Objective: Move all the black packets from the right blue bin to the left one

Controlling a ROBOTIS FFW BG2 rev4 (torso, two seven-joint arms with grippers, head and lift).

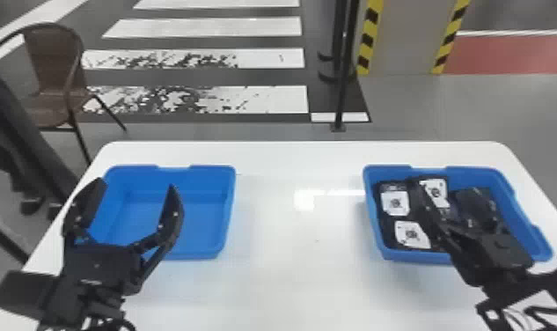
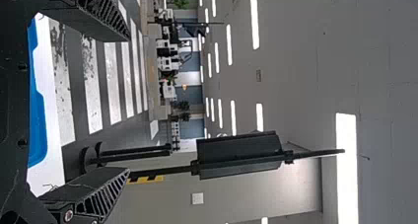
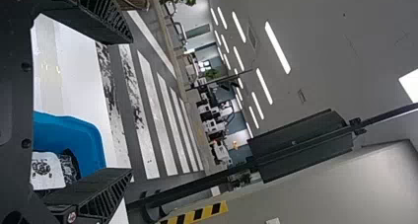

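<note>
Blue right bin (image 1: 407, 256) holding black packets (image 1: 395, 203).
White counter (image 1: 290, 281) carries that bin and, well apart from it, the left bin (image 1: 204, 254); several packets bear white labels (image 1: 412, 235). Left tool (image 1: 136, 184) lies across the left bin in the head view, fingers spread with nothing between them. Right tool (image 1: 444, 189) lies across the packets, its fingers also spread; its height over them appears uncertain. A brown chair (image 1: 53, 66) stands on the floor past the counter.

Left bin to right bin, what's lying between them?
In the head view, white tabletop with a bright reflection lies between the left bin and right bin.
</note>
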